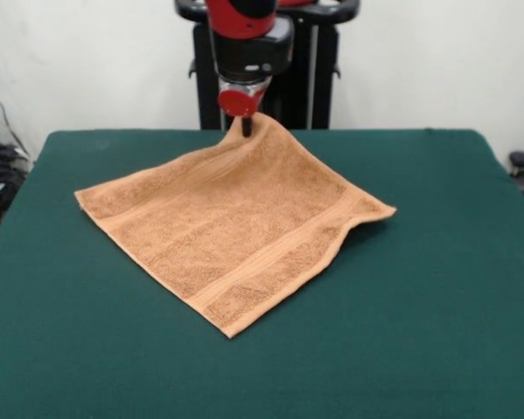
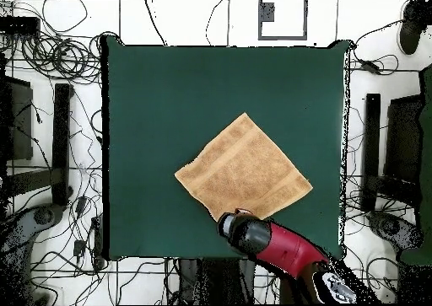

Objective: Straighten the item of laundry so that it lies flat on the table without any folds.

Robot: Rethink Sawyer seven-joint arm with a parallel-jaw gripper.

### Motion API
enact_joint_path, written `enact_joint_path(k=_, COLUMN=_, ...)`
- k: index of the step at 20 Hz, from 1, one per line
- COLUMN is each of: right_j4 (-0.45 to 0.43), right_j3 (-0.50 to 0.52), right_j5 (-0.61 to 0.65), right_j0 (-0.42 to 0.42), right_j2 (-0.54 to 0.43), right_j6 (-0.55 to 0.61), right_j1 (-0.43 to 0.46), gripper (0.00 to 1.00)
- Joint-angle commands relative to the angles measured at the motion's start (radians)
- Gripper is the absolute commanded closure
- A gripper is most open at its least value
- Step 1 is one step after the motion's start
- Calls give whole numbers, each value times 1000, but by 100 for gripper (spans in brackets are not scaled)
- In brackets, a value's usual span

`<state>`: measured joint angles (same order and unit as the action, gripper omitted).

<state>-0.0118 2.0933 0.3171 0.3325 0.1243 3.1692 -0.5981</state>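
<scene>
Fingers (image 1: 245, 127) are pinched on the towel's (image 1: 231, 230) top corner at upper centre of the front view, holding it raised in a small peak. From there the towel spreads diamond-wise down the frame, almost flat on the green worktop (image 1: 437, 288), its right corner slightly lifted. Lowering that pinched corner outward looks like the remaining step.

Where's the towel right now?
The towel lies mid-table in the front view, its far corner lifted up at the claw.
</scene>
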Motion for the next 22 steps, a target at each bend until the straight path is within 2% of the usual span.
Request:
enact_joint_path(k=1, right_j4=-44, right_j3=25, right_j5=-65, right_j0=8, right_j2=-110, right_j6=-52, right_j1=33, gripper=100)
enact_joint_path(k=4, right_j4=-71, right_j3=14, right_j5=-112, right_j0=41, right_j2=-112, right_j6=-56, right_j1=62, gripper=100)
enact_joint_path(k=15, right_j4=-137, right_j3=-16, right_j5=-25, right_j0=63, right_j2=-80, right_j6=-73, right_j1=51, gripper=100)
enact_joint_path(k=22, right_j4=-168, right_j3=-20, right_j5=-58, right_j0=98, right_j2=-106, right_j6=-72, right_j1=90, gripper=100)
